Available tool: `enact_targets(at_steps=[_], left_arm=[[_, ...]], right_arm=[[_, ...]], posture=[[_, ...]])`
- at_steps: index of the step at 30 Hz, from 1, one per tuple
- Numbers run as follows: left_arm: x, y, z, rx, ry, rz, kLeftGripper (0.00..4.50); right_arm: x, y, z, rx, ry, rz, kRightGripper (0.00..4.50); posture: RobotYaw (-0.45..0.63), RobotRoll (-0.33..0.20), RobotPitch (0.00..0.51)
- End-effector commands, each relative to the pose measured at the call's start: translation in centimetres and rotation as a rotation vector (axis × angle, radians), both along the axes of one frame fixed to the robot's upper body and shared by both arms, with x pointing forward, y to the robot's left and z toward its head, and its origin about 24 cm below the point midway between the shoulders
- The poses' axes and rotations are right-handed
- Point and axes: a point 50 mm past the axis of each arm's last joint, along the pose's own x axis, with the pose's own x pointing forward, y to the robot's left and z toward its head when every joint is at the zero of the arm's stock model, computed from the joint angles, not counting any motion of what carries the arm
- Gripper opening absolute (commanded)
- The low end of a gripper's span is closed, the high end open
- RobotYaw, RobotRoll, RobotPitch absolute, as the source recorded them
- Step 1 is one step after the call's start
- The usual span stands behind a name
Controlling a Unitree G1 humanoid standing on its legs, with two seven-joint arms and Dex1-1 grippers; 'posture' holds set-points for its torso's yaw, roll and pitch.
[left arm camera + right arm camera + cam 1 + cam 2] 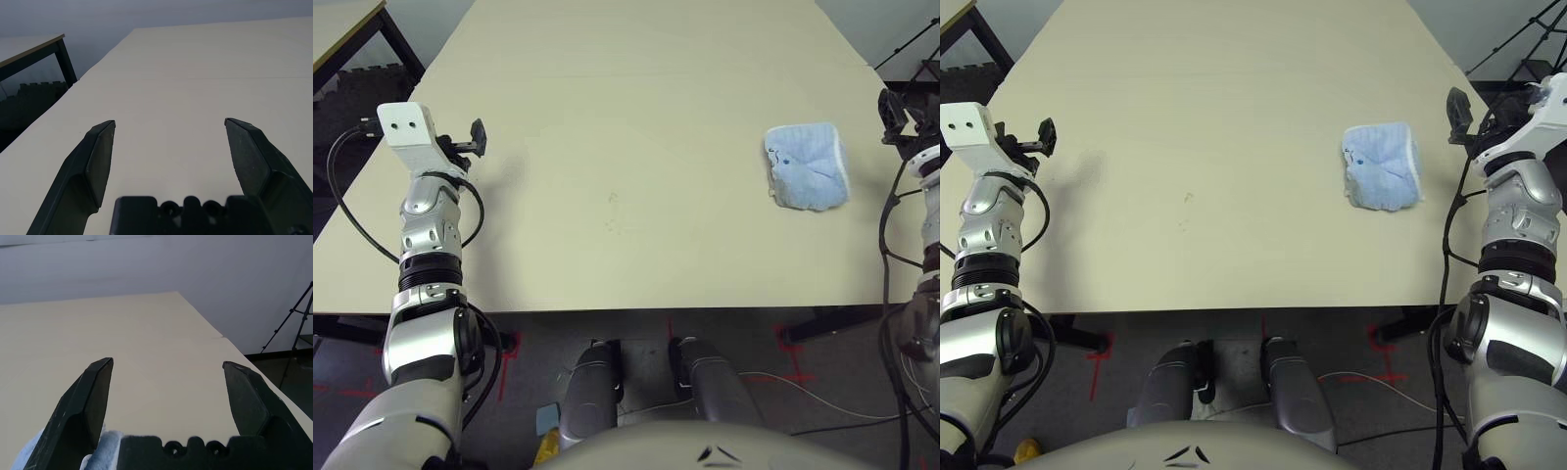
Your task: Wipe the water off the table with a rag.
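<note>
The light-blue rag (808,164) lies crumpled on the right side of the pale beige table (636,98), near its right edge. The water drops are out of view; just a faint small mark (613,200) sits near mid table. My left gripper (475,137) hovers over the table's left edge, open with nothing between its fingers (100,147). My right gripper (1456,110) hangs just inside the right edge, a little beyond the rag, open and holding nothing. A corner of the rag (105,450) peeks out beside the base of its fingers.
A smaller dark-framed side table (342,24) stands off the far left corner, over dark floor mats. A black tripod (298,328) stands beyond the right edge. Cables hang from both arms at the table's sides.
</note>
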Motion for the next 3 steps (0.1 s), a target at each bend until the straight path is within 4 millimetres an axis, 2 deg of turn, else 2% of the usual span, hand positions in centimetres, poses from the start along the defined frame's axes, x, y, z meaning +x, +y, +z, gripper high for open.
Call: enact_targets(at_steps=[1,3], left_arm=[[-0.11,0.20,-0.24,0.007,0.005,0.012,4.50],[-0.05,0.14,-0.18,0.007,0.004,0.010,4.50]], right_arm=[[-0.29,-0.21,-0.94,0.026,0.012,-0.020,4.46],[-0.30,-0.22,-1.02,0.028,0.015,-0.023,4.46]], posture=[[-0.13,0.000,0.189],[-0.13,0.000,0.187]])
